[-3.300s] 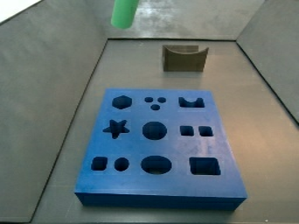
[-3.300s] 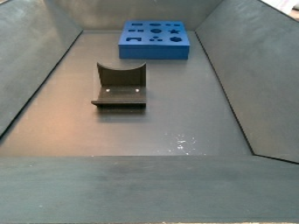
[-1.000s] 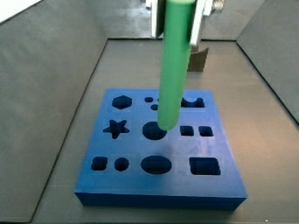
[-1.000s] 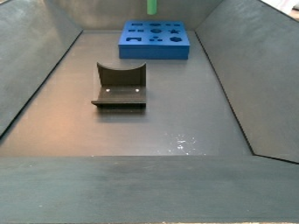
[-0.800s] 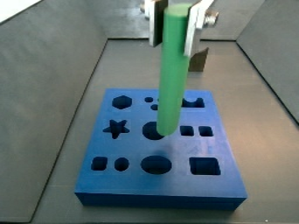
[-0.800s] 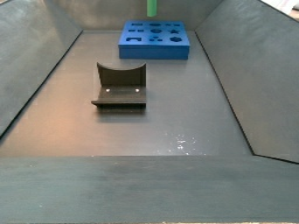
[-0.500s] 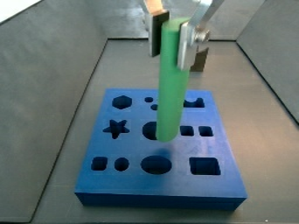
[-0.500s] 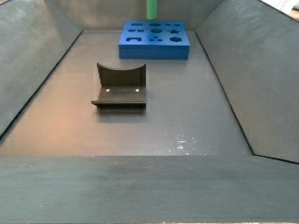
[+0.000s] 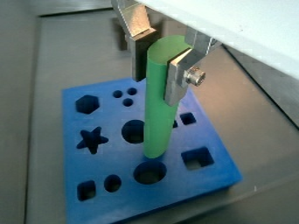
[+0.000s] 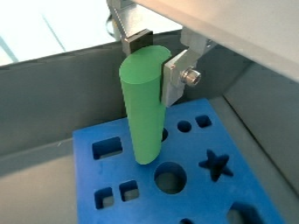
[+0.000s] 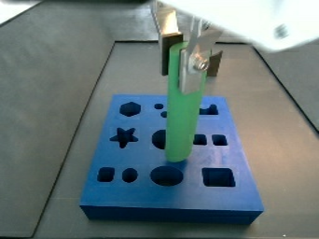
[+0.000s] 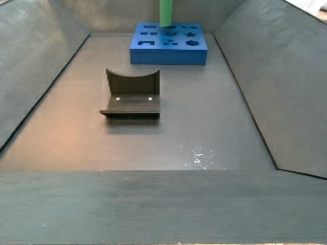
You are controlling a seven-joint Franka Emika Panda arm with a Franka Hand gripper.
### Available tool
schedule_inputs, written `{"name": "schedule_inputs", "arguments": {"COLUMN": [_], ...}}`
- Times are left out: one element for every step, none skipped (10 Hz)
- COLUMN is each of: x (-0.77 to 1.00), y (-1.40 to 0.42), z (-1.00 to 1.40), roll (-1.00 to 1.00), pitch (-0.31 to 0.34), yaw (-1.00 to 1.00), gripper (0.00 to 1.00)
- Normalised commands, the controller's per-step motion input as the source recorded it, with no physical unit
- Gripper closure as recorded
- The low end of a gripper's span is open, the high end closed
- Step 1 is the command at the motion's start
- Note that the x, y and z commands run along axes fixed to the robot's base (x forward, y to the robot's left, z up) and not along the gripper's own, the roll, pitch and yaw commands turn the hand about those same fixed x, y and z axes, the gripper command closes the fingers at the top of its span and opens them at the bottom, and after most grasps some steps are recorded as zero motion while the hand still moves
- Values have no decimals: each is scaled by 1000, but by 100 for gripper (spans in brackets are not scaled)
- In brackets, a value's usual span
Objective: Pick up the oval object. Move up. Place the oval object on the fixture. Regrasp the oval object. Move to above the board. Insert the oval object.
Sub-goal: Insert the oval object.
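The oval object (image 11: 178, 103) is a long bright green peg, held upright by its top end in my gripper (image 11: 187, 49), which is shut on it. In both wrist views the silver fingers (image 9: 177, 74) clamp the peg (image 9: 156, 105) from two sides; the gripper (image 10: 156, 61) grips the peg (image 10: 140, 105) at its top. The peg's lower end hangs just behind the large oval hole (image 11: 166, 175) near the front of the blue board (image 11: 131, 159). Whether the tip touches the board I cannot tell. The fixture (image 12: 132, 94) stands apart from the board (image 12: 166, 55), bare.
The board (image 9: 117, 162) carries star, hexagon, round and square holes around the peg. Grey sloped walls (image 12: 38, 77) enclose the floor on both sides. In a side view the peg (image 12: 166, 11) runs out past the picture's upper edge over the board.
The gripper and peg have come down and moved toward the board's front, to just behind the large oval hole. The grip stays the same.
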Motion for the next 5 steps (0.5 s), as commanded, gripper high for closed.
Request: {"name": "schedule_inputs", "arguments": {"x": [0,11,-366,0,0], "y": [-69,-71,-220,0,0], "z": [3,-17,-31,0,0], "roll": [54,0,-6,0,0], "pitch": [0,-33,-27,0,0], "yaw": [0,0,-466,-1000,-1000], "gripper": [100,100,100,100,100]}}
